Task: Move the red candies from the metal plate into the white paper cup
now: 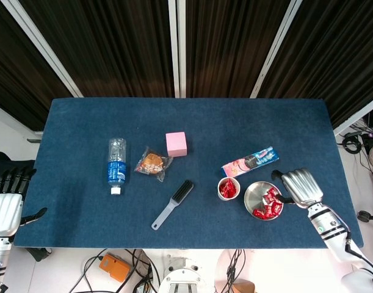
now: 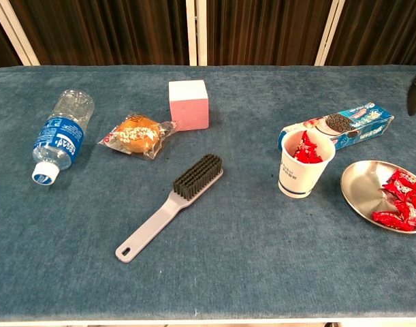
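A water bottle (image 2: 60, 133), wrapped bun (image 2: 137, 134), pink block (image 2: 188, 104), brush (image 2: 172, 204) and cookie box (image 2: 347, 127) lie on the blue table (image 2: 228, 259).

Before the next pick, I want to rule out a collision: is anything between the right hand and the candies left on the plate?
Nothing visible is. The right hand hovers just right of the metal plate, the red candies lie exposed, and the white paper cup stands just left of the plate.
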### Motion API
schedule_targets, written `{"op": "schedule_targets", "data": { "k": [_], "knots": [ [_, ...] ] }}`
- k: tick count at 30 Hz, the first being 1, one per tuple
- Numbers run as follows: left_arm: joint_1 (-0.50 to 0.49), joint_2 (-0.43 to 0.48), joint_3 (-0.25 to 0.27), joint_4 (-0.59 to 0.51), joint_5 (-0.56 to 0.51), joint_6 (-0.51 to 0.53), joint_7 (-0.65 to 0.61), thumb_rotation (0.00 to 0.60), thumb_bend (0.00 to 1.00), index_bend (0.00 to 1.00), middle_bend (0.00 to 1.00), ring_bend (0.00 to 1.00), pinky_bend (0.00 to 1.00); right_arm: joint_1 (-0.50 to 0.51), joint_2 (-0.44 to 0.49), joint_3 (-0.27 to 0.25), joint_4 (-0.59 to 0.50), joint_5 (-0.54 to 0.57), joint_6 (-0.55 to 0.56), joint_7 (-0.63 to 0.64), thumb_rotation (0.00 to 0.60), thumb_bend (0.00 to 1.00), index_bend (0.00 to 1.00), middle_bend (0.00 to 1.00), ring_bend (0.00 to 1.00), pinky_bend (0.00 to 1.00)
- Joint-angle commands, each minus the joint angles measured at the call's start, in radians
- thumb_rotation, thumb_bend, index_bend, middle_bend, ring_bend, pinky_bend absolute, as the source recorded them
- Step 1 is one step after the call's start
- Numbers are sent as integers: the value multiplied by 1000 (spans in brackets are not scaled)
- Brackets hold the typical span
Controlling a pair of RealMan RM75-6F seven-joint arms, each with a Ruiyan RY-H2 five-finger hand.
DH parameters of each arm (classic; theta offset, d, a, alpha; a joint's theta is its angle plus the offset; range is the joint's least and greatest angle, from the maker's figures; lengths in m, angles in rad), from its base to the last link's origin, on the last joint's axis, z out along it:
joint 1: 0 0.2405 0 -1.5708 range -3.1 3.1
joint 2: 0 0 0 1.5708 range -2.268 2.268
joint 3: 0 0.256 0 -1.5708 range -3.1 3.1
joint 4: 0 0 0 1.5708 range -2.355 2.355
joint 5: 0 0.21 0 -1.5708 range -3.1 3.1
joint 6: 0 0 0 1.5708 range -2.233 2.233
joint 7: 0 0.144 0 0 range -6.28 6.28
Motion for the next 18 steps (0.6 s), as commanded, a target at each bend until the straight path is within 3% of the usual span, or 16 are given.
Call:
{"op": "schedule_targets", "data": {
  "k": [1, 11, 18],
  "knots": [
    [1, 0, 1, -2, 1, 1, 2, 600, 0, 100, 57, 0, 0, -14, -5, -16, 33, 21, -22, -22, 600, 317, 518, 809, 963, 1000],
    [7, 1, 5, -10, 3, 12, 7, 600, 0, 100, 57, 0, 0, 32, -104, -29, 148, 38, -161, -86, 600, 317, 515, 809, 963, 1000],
    [11, 0, 6, -6, 0, 14, 2, 600, 0, 100, 57, 0, 0, 53, -158, -25, 199, 29, -189, -130, 600, 317, 516, 809, 963, 1000]
  ]
}}
